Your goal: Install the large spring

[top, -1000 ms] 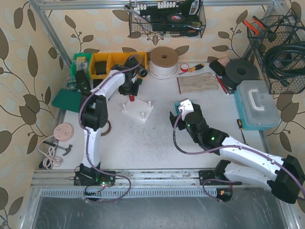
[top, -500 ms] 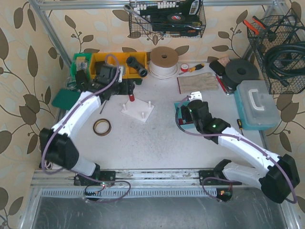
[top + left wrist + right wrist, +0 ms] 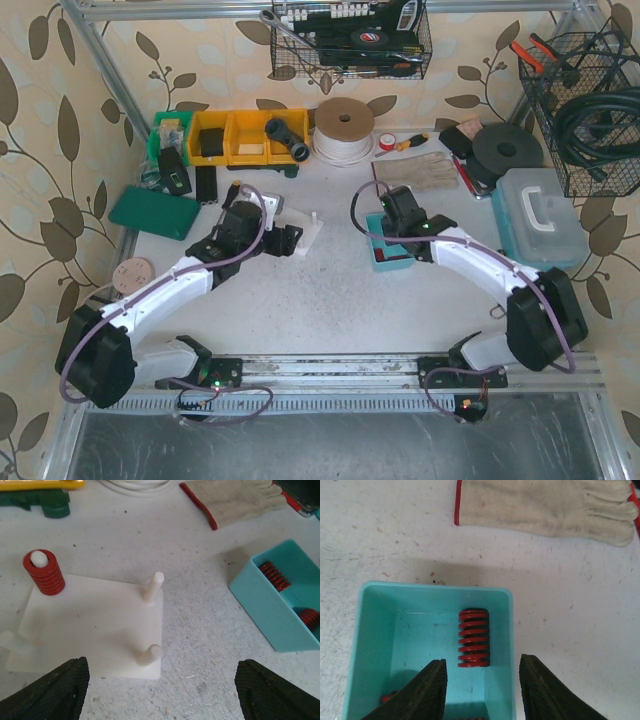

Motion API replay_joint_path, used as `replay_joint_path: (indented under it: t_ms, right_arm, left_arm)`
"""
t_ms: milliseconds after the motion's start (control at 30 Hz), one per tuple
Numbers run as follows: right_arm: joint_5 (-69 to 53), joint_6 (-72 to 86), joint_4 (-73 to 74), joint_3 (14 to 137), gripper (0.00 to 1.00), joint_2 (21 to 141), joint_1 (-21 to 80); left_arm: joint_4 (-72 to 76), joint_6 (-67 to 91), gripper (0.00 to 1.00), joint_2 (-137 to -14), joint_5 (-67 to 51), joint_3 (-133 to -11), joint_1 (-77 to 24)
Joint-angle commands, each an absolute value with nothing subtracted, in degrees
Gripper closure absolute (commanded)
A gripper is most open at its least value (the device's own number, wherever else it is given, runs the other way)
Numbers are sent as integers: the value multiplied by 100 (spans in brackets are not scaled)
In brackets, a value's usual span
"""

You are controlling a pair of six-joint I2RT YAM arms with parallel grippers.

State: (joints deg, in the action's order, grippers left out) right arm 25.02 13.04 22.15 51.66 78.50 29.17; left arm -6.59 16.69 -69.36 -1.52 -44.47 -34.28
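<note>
One large red spring (image 3: 44,575) stands upright on the far-left peg of the white peg plate (image 3: 95,625). Two bare pegs (image 3: 155,582) stand on the plate's right side. My left gripper (image 3: 162,700) is open and empty, above the plate's near edge (image 3: 310,230). Right of the plate, the teal bin (image 3: 272,607) holds more red springs. One large spring (image 3: 473,637) lies on its side in the bin (image 3: 375,630). My right gripper (image 3: 482,690) hovers open just short of it. Its jaws line up with the spring and hold nothing.
A leather glove (image 3: 545,502) lies behind the bin. Yellow parts bins (image 3: 235,135), a white cord spool (image 3: 345,125) and black discs (image 3: 510,150) line the back. A clear-lidded teal toolbox (image 3: 540,225) stands at the right, a green pad (image 3: 155,210) at the left.
My left arm swung from behind the plate to its near-left side and its jaws widened. My right gripper moved back over the teal bin and its jaws narrowed.
</note>
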Motion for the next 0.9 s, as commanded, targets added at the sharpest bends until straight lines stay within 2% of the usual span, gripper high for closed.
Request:
replay_joint_path:
  t_ms: [0, 100, 200, 400, 867]
  right_arm:
    - [2375, 1267, 2482, 5613, 57, 8529, 2786]
    - [2296, 1281, 2489, 5875, 58, 8961, 2712]
    - [2254, 1342, 2532, 6120, 63, 9290, 2682]
    - [2422, 1434, 2670, 6434, 68, 9899, 2673]
    - [2589, 1969, 2917, 6591, 68, 10537, 2692]
  left_arm:
    - [475, 1431, 18, -6489, 239, -3990, -3471]
    - [540, 1399, 17, -6194, 315, -3847, -3501]
    - [728, 1326, 17, -5965, 510, -3607, -3524]
    - [634, 1285, 17, -5755, 753, -3569, -3534]
    - [633, 1281, 17, -5375, 837, -3446, -3592]
